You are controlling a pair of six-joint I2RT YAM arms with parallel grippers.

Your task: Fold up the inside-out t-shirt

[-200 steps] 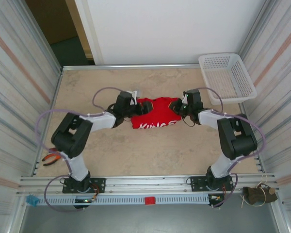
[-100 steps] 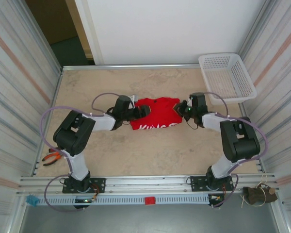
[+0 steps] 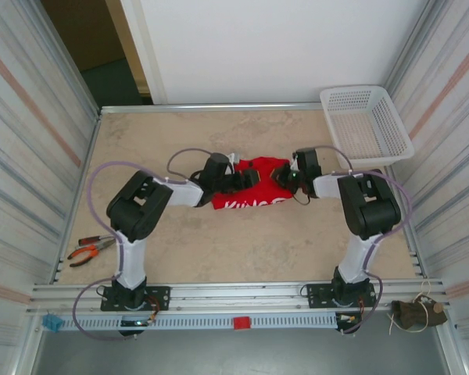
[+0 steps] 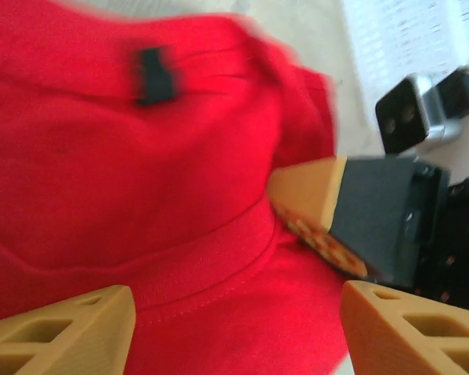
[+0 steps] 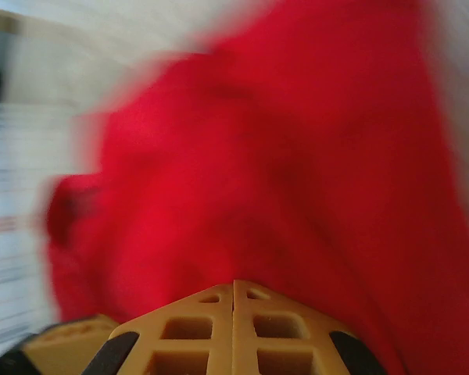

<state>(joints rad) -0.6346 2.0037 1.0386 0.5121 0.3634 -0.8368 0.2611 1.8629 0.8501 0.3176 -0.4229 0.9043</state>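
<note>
The inside-out t-shirt (image 3: 250, 191) is bright red and lies bunched at mid-table, with white print along its near edge. My left gripper (image 3: 248, 179) reaches over it from the left. In the left wrist view that left gripper (image 4: 238, 316) is open, its fingers (image 4: 70, 332) standing apart above a stitched hem of the t-shirt (image 4: 141, 180). My right gripper (image 3: 286, 179) comes in from the right and is shut. Its tips (image 5: 234, 291) sit against the red cloth (image 5: 281, 156). Whether cloth is pinched between them I cannot tell.
A white mesh basket (image 3: 367, 125) stands at the back right corner. Orange-handled pliers (image 3: 90, 250) lie near the left wall. Metal rails and striped walls bound the table. A black tag (image 4: 155, 74) is sewn onto the shirt.
Both grippers have moved down over the shirt, the left one also to the right. The shirt has stayed in place.
</note>
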